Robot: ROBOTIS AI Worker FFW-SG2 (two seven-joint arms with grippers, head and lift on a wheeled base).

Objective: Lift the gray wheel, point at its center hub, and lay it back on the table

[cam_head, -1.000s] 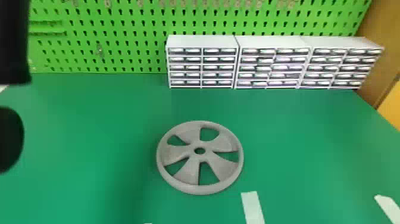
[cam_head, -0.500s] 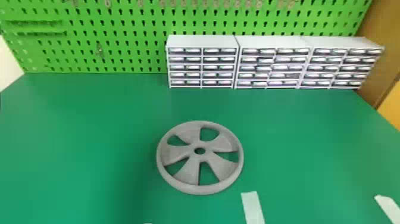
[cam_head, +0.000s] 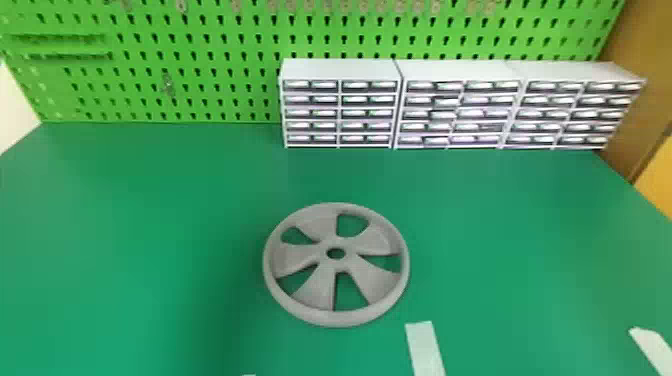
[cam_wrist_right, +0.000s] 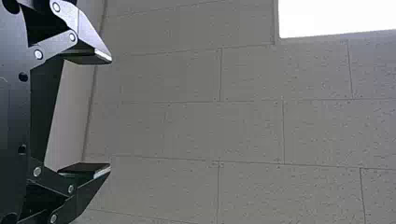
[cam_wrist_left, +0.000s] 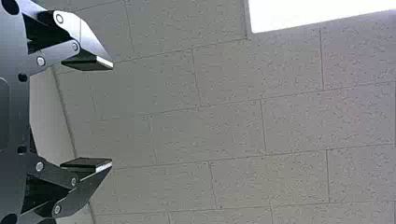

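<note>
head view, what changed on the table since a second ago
The robot's black left arm, which reached in at the head view's left edge, has moved out past that edge. The gray spoked wheel has stayed flat in the same spot on the green table, and the white drawer cabinets stand as before.

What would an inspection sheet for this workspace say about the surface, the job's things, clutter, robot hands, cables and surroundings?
Surface: flat green table top, a soft shadow left of the wheel.
Job's things: round gray spoked wheel lying flat, its center hub hole open.
Clutter: flat pale strip near the wheel; a second pale strip farther right.
Grippers: black two-fingered left hand and matching right hand, both open with nothing held, before the ceiling.
Cables: nothing seen.
Surroundings: white boxy units with small compartments along the back; green perforated pegboard behind; gray tiled ceiling with a bright panel.
</note>
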